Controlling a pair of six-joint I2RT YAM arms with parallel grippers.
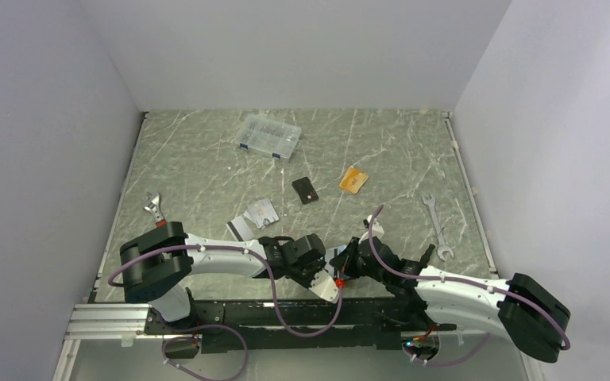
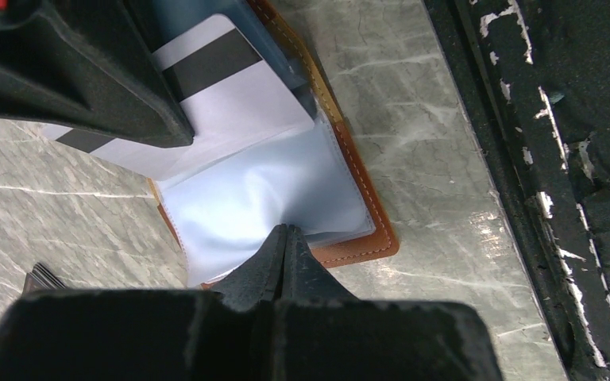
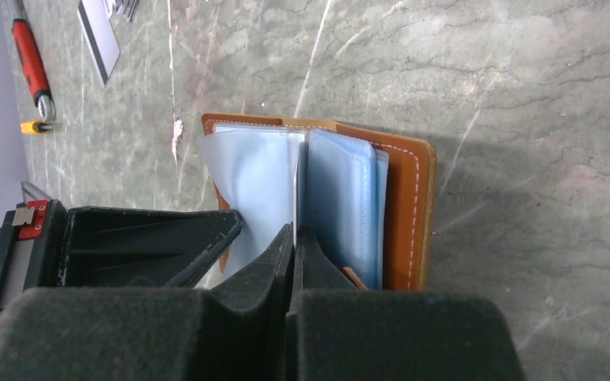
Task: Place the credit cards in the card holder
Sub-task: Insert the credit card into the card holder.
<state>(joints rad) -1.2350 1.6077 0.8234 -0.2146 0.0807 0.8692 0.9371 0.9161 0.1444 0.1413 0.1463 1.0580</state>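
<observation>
Overhead and wrist views, read from left to right. An adjustable wrench point(image 1: 153, 208) lies at the far left of the table point(image 1: 397, 151). Beside it, loose silver-grey cards point(image 1: 261, 211) rest flat, well apart from the work area (at least two; the exact count cannot be told). The left gripper point(image 2: 284, 242) is closed to a point on the edge of a clear inner sleeve, which puckers toward its tips, so it appears to steady the card holder point(image 3: 409, 198). The holder lies open on the table at the near edge, between the two arms. The right gripper point(image 3: 295, 238) is likewise closed, pinching a silver card point(image 2: 230, 95) whose dark stripe shows above the sleeves; from the right wrist the card stands edge-on among them. Whether its leading edge has entered a pocket cannot be told. Farther right and back, an orange card point(image 1: 354, 180) lies alone, and a spanner point(image 1: 437, 226) sits near the right wall. Progress is judged early: no card is visibly seated, one is at the mouth, and the rest await pickup.
</observation>
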